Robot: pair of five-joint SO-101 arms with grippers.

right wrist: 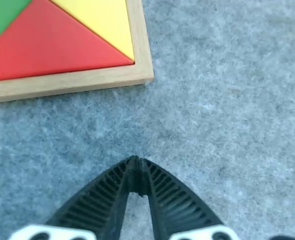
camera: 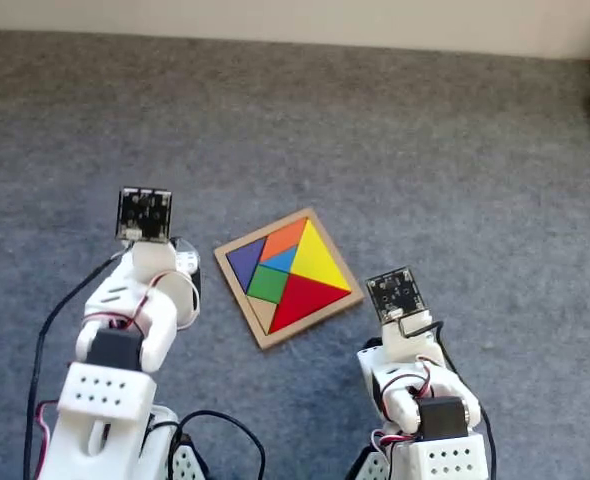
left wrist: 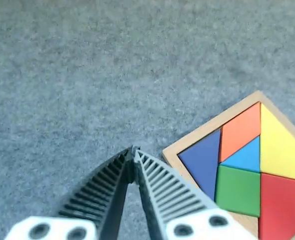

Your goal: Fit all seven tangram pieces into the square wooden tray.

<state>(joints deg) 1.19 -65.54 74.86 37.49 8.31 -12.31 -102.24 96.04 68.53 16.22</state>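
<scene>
The square wooden tray [camera: 313,322] lies on the carpet between my two arms, turned like a diamond. Inside it lie yellow [camera: 318,255], red [camera: 305,295], green [camera: 266,283], orange [camera: 285,238], dark blue [camera: 243,262] and light blue [camera: 280,260] pieces. A pale wood-coloured triangle [camera: 263,315] fills the near corner; I cannot tell whether it is a piece or bare tray. My left gripper [left wrist: 133,150] is shut and empty over the carpet, just off the tray's dark blue corner [left wrist: 202,160]. My right gripper [right wrist: 136,161] is shut and empty, a short way from the tray's rim [right wrist: 72,82] by the red piece [right wrist: 47,45].
Grey carpet [camera: 425,140] covers the whole table around the tray. The left arm [camera: 140,290] stands left of the tray and the right arm [camera: 405,330] at its lower right. A pale wall strip [camera: 275,20] runs along the far edge.
</scene>
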